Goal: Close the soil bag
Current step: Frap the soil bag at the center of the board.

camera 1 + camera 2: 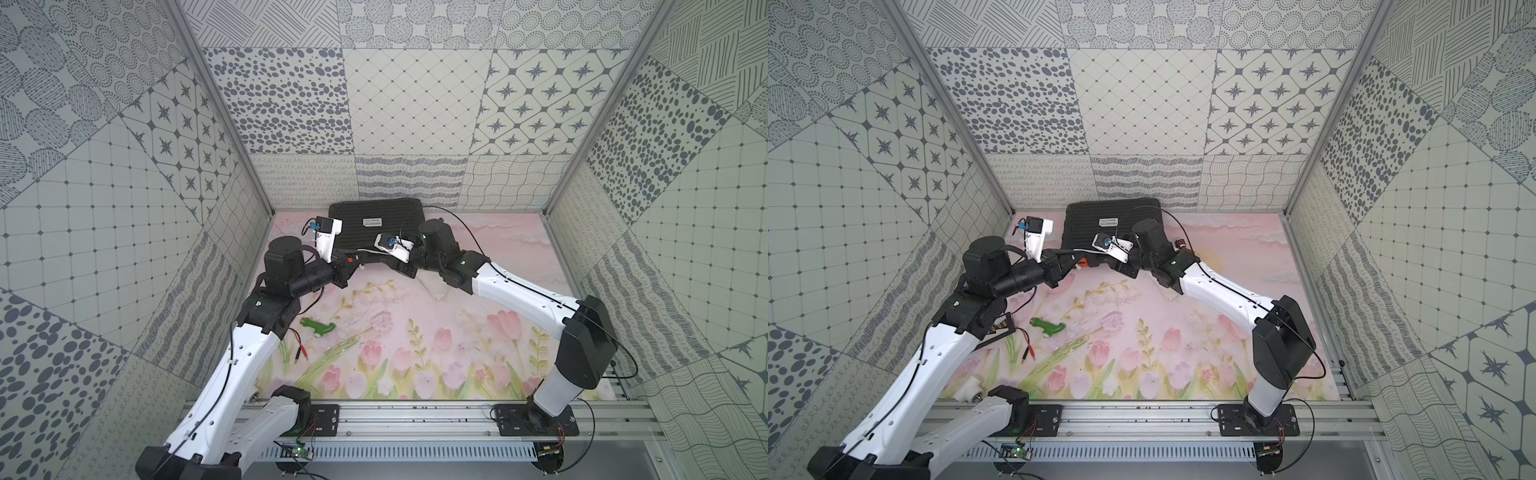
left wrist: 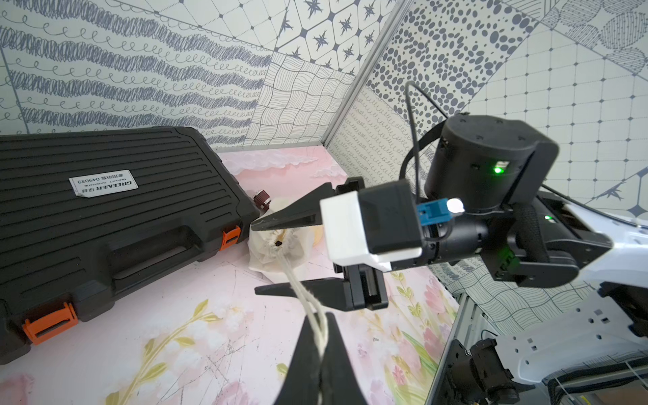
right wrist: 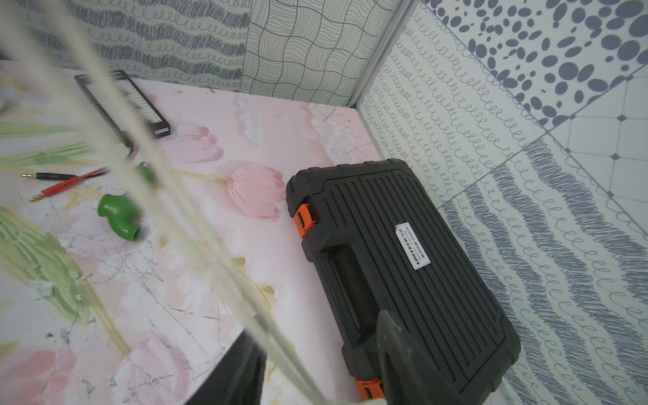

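**Your bag is not braced: a pull may drag it rather than cinch it**

Start on your left side. The left gripper (image 2: pixel 319 315) is clamped shut on the pair of pale cords (image 2: pixel 298 280), which run taut from its fingertips to the bag. The hold looks to be near the fingertips, so a sharp tug could let the thin cords slide out, and you would then have to pick them up off the mat.

Further along is the soil bag (image 2: pixel 294 252). It sits on the flowered mat (image 2: pixel 175 280), just beside the black case (image 2: pixel 105 196) at the corner with the orange latch (image 2: pixel 229 238), and in the top views the right arm mostly hides it. Its mouth is gathered tight, with only a small dark gap showing. The cloth is soft, so if nothing holds it the bag will probably slide or tip toward your left gripper.

On your right, the right gripper (image 2: pixel 254 258) stands open, its jaws well above the bag's neck and gripping nothing. The cords pass between those jaws. If you close them carelessly you may pinch the cords instead of the cloth, and the draw will jam.
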